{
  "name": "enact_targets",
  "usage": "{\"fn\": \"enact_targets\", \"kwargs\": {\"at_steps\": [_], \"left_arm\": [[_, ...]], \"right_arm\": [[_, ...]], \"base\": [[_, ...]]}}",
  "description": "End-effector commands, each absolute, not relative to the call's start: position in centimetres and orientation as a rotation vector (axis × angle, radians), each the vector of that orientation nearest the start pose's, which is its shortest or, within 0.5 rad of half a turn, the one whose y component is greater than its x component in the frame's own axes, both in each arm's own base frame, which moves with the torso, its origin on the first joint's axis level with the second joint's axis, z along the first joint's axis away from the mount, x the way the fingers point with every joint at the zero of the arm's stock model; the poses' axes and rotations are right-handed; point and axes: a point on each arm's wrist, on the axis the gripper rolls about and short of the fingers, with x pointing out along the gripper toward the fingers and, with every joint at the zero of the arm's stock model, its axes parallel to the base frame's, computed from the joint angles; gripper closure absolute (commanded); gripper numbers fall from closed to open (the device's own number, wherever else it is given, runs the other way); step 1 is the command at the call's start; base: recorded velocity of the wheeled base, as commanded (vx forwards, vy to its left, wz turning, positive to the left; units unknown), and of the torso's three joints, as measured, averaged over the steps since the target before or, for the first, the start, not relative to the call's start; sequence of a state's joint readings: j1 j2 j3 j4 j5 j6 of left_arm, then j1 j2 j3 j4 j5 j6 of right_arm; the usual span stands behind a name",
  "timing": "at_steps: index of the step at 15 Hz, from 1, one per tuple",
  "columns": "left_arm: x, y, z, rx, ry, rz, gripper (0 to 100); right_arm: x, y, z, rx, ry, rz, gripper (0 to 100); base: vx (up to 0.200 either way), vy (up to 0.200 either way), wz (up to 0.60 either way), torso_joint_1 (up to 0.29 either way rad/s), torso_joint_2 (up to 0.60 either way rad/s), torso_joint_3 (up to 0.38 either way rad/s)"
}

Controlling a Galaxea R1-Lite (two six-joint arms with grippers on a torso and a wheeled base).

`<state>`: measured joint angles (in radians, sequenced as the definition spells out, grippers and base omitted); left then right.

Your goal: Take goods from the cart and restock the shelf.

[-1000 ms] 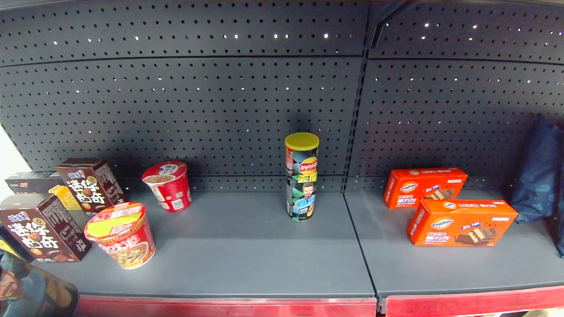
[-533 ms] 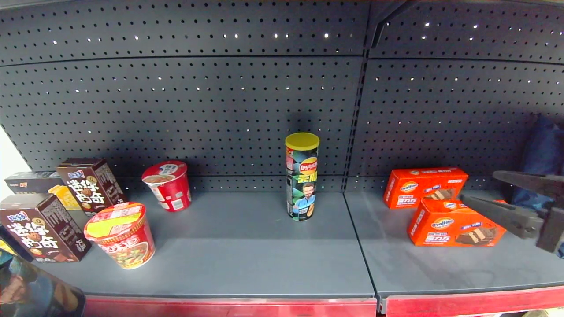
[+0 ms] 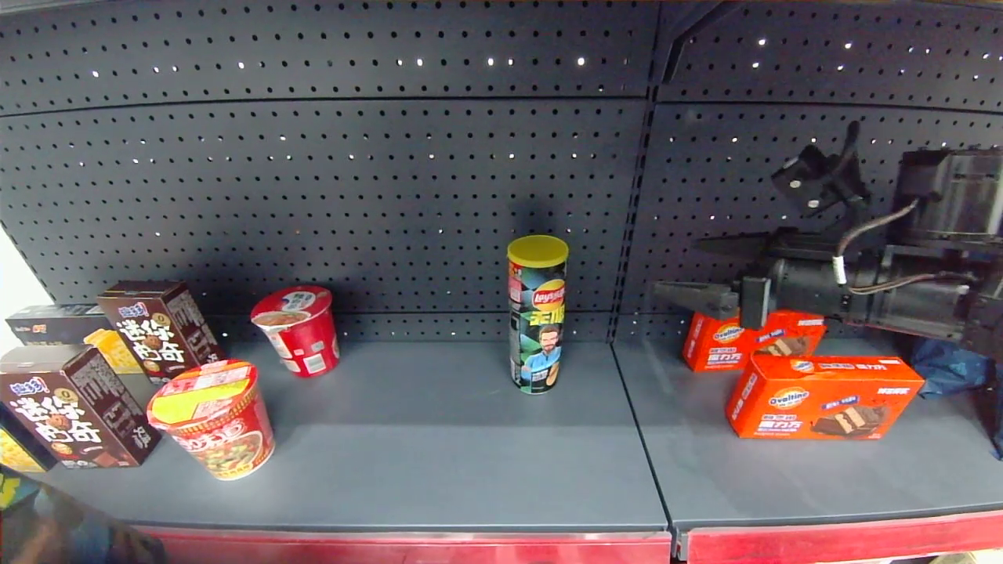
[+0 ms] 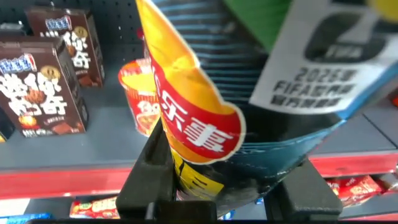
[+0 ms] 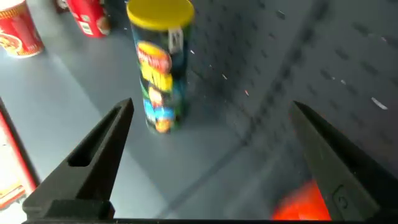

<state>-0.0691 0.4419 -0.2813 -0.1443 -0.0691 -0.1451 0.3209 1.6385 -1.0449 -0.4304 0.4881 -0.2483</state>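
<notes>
A chip can (image 3: 537, 313) with a yellow lid stands upright mid-shelf near the back panel; the right wrist view shows it too (image 5: 160, 65). My right gripper (image 3: 680, 269) hovers open just right of that can, above the orange boxes, with nothing between its fingers (image 5: 93, 168). My left gripper (image 4: 227, 186) is shut on a second chip can (image 4: 249, 93), held low in front of the shelf's left end. A dark part of that can (image 3: 47, 533) shows at the bottom left corner of the head view.
Two orange boxes (image 3: 819, 395) (image 3: 752, 338) lie on the right of the grey shelf (image 3: 439, 462). Two cup noodles (image 3: 211, 419) (image 3: 298, 329) and brown boxes (image 3: 66, 407) stand on the left. A blue bag (image 3: 952, 360) sits at the far right.
My right arm has come in from the right edge, risen and moved left toward the standing can. The held can at the bottom left has sunk lower in the head view.
</notes>
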Motion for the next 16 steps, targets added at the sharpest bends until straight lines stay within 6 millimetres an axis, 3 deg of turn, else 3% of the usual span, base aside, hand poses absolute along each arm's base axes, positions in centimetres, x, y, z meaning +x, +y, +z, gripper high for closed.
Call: {"fn": "enact_targets", "kwargs": {"at_steps": [1,5,8,16], "left_arm": [[0.9,-0.2,16.6,-0.145,0.021,-0.137,100],[0.7,-0.2,16.5,-0.146,0.038,-0.143,100],[0.5,-0.2,16.5,-0.147,0.029,-0.144,100],[0.5,-0.2,16.5,-0.147,0.027,-0.141,100]], "right_arm": [[31.2,13.3,22.4,-0.219,0.129,0.888,0],[33.1,15.3,20.2,-0.237,0.167,0.958,0],[34.9,16.1,19.6,-0.242,0.147,1.016,0],[37.2,18.9,15.6,-0.223,0.204,1.135,0]], "base": [[0.0,0.0,0.0,0.0,0.0,0.0],[0.0,0.0,0.0,0.0,0.0,0.0],[0.0,0.0,0.0,0.0,0.0,0.0],[0.0,0.0,0.0,0.0,0.0,0.0]]}}
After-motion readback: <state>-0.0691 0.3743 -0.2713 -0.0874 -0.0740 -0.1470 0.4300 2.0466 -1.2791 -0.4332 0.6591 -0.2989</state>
